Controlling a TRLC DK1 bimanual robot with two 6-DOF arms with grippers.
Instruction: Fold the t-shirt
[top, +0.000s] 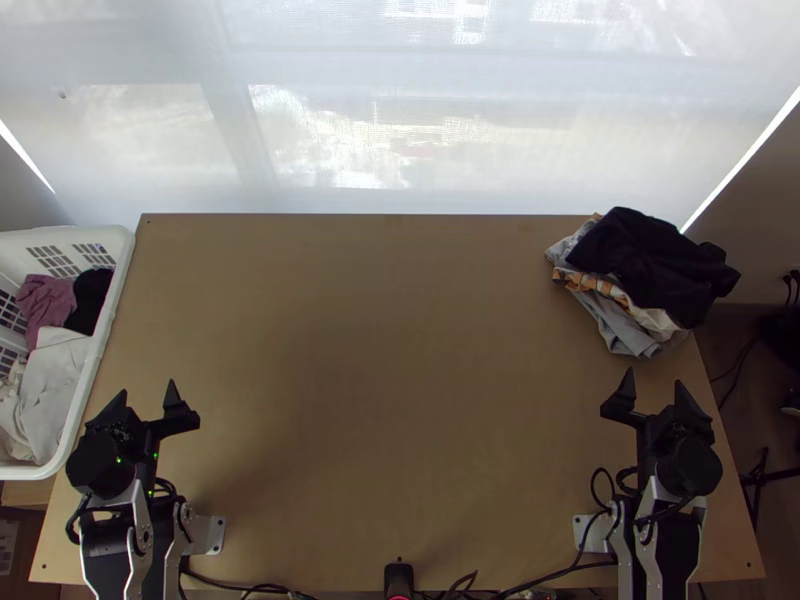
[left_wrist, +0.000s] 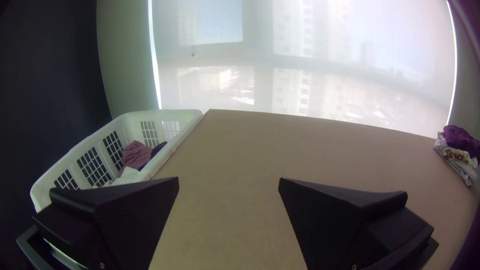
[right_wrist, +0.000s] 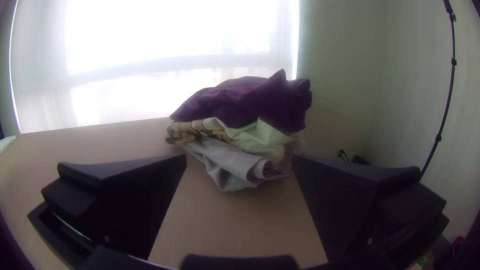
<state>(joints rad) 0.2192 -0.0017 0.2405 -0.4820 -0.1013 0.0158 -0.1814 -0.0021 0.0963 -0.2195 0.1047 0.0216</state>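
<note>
Because the pile (top: 650, 265) sat uneven at the table's (top: 380, 350) far-right corner, 1 tug risked spilling it; left gripper (top: 147, 391), right gripper (top: 655, 379): fingers apart.

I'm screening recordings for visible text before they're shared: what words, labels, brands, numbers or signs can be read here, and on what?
There is no text that can be read.
Pale label at the top view's lower left: too small to read.
Patterned cloth in the clothes pile: dark shapes on tan, no letters that I can make out.
</note>
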